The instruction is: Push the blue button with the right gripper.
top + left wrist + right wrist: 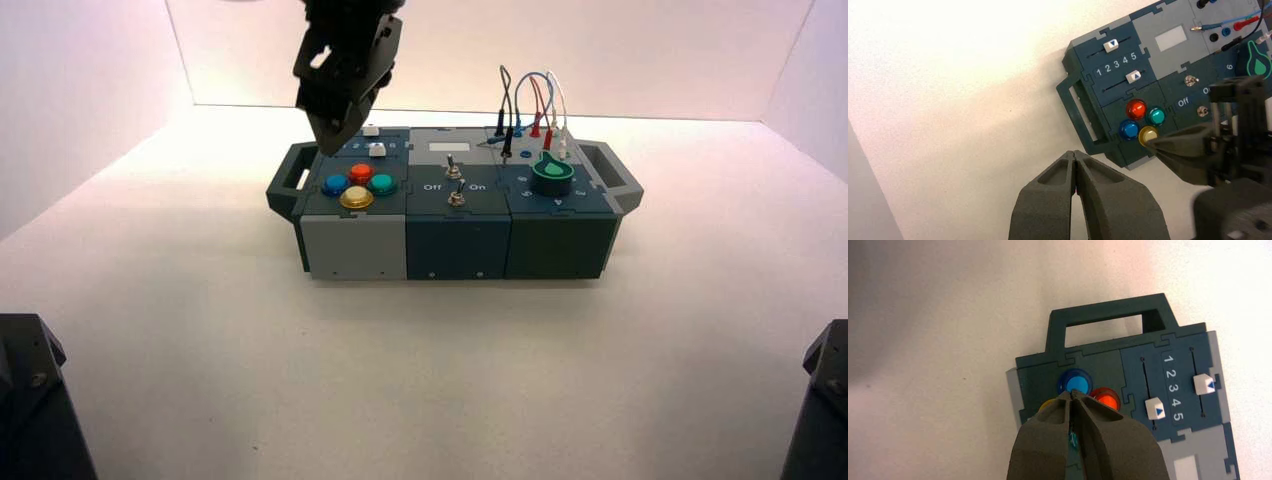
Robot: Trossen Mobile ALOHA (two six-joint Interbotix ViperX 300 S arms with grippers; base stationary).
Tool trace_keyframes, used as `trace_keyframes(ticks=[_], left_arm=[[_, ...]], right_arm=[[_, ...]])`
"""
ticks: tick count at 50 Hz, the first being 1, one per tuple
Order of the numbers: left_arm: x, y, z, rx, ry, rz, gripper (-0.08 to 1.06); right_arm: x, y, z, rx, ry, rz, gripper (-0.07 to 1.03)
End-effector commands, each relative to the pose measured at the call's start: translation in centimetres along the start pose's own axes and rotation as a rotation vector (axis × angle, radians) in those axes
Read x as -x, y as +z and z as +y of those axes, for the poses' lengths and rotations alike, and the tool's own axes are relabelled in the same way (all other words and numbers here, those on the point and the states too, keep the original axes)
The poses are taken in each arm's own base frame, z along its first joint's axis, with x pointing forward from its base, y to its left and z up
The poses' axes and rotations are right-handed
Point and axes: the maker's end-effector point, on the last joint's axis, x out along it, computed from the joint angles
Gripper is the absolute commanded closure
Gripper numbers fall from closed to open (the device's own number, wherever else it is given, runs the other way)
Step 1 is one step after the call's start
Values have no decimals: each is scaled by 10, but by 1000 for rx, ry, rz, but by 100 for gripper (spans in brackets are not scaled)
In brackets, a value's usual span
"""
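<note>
The blue button (335,185) (1129,130) (1075,383) sits on the left-handle side of a diamond of four domes, on the box's left module. My right gripper (335,148) (1150,142) (1074,395) is shut with nothing in it and hangs over that cluster. In the right wrist view its tips lie at the blue button's edge; whether they touch it I cannot tell. My left gripper (1075,154) is shut and empty, held over the bare table off the box's left front corner.
Red (1108,399), teal (1156,116) and yellow (356,198) buttons lie to the right of the blue one. Two white sliders (1154,407) lie beside a 1–5 scale. Toggle switches (455,190), a green knob (551,172) and looped wires (530,100) fill the box's middle and right. Black bases (35,400) stand at the front corners.
</note>
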Motion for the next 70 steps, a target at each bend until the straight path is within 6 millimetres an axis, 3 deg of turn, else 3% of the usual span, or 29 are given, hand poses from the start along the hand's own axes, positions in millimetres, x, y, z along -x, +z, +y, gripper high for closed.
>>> trace_keyframes(ticks=[1, 49, 55, 70], left_arm=[[10, 5, 0, -2, 7, -35, 101], [6, 3, 0, 2, 6, -27, 101], [5, 3, 1, 1, 8, -32, 101], [0, 10, 4, 10, 18, -56, 101]], right_arm=[[5, 17, -9, 21, -32, -37, 98], [-32, -1, -13, 98, -44, 55, 98], [-23, 5, -15, 87, -55, 35, 98], [34, 19, -20, 40, -73, -15, 98]])
